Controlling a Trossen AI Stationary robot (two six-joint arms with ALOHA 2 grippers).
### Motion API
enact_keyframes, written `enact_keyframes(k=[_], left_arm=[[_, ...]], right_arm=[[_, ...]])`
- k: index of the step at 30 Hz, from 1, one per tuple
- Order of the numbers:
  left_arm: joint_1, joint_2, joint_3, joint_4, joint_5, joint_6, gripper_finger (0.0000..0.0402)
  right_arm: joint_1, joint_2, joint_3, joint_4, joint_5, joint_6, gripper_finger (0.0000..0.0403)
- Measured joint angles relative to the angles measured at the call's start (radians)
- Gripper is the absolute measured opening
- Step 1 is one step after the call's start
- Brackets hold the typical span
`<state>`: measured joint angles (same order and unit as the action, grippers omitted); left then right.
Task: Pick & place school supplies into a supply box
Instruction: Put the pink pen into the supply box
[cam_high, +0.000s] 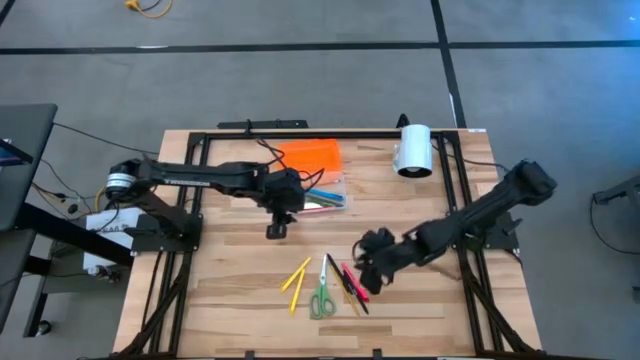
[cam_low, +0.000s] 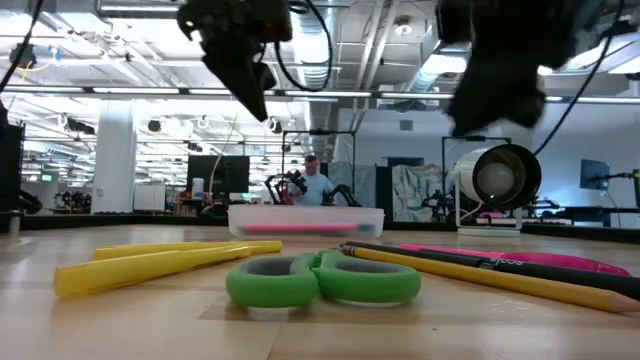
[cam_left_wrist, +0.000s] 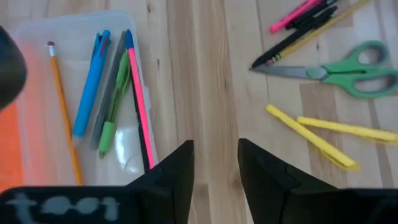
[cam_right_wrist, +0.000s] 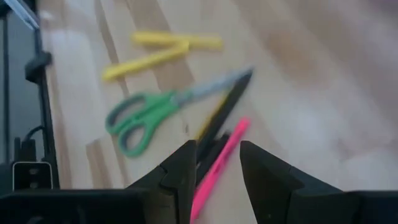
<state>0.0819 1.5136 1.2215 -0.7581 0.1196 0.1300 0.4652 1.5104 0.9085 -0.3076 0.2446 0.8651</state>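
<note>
Hovering beside the supply box (cam_high: 318, 180), which holds several pens, the left pincer (cam_high: 277, 230) is spread and empty. The right pincer (cam_right_wrist: 217, 163), spread, hangs over a pink pen (cam_right_wrist: 217, 171) beside green scissors (cam_high: 321, 297) on the table (cam_high: 230, 280).

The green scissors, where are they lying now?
In the high view, the green scissors lie at the table's front centre, between two yellow pens and the pink pen.

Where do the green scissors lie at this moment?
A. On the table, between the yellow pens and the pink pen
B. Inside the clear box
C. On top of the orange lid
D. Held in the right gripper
A: the scissors lie flat on the table, with the yellow pens on one side and the pink pen on the other, outside the box.
</note>
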Motion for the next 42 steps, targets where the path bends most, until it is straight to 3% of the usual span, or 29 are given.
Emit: enact_keyframes(k=[10, 21, 30, 42], left_arm=[[0.001, -0.22, -0.231, 0.088, 0.0, -0.044, 0.0112], [-0.004, -0.416, -0.463, 0.312, -0.065, -0.227, 0.0112], [-0.045, -0.433, -0.489, 0.368, -0.148, -0.276, 0.0112], [-0.061, -0.433, -0.489, 0.375, -0.187, -0.277, 0.0112]], right_arm=[[0.136, 0.175, 0.001, 0.119, 0.003, 0.327, 0.0118], [0.132, 0.232, 0.006, 0.091, 0.023, 0.419, 0.0118], [0.106, 0.245, 0.006, 0.056, -0.057, 0.389, 0.0118], [0.093, 0.246, 0.006, 0.061, -0.034, 0.381, 0.0118]])
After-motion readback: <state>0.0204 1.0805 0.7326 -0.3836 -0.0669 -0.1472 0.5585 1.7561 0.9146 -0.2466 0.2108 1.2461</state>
